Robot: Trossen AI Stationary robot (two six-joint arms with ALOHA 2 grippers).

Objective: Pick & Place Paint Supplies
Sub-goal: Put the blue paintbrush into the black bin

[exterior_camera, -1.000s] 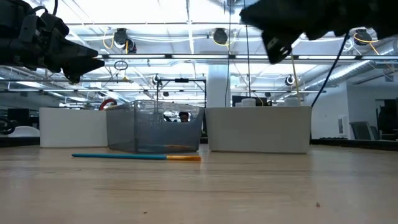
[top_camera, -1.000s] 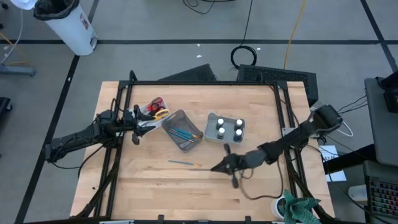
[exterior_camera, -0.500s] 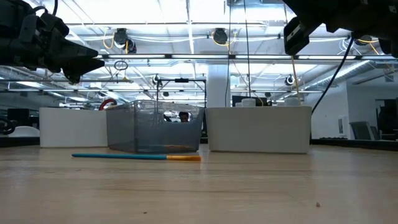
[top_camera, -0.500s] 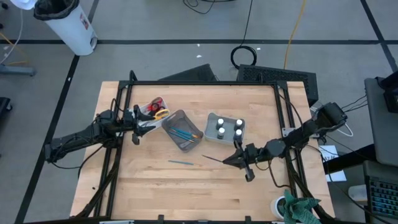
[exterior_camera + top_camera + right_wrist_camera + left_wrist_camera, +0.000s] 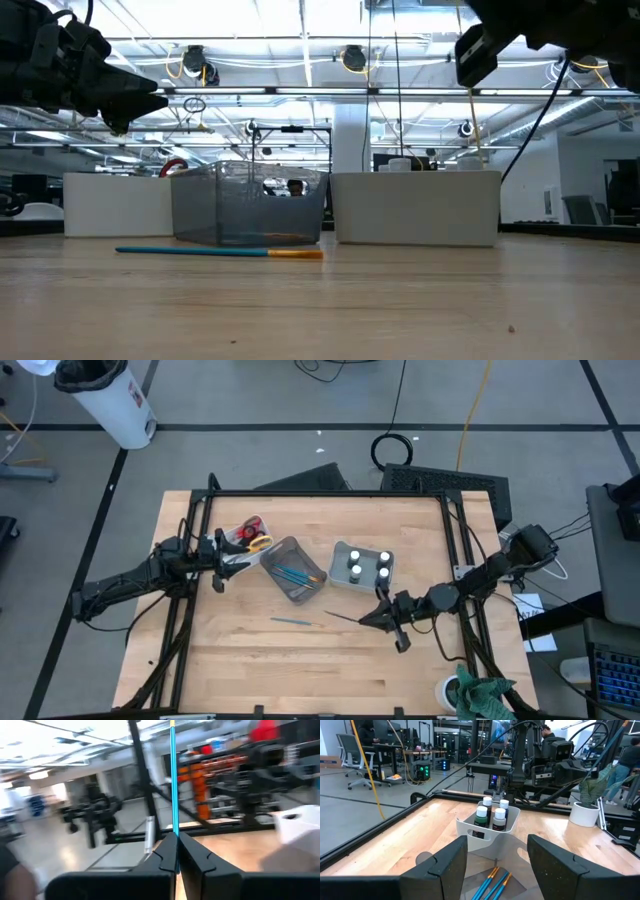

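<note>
Clear mesh bin [image 5: 293, 569] with brushes sits mid-bench [image 5: 400, 520], at 10 o'clock from right gripper [image 5: 375, 618]. Right fingers [image 5: 162, 855] are clamped on a thin blue brush [image 5: 173, 775], long axis pointing at 9 o'clock. Left gripper [image 5: 497, 857] is held half-open, empty, by the bin. Loose teal brush [image 5: 297, 622] lies at 9 o'clock of right gripper.
</note>
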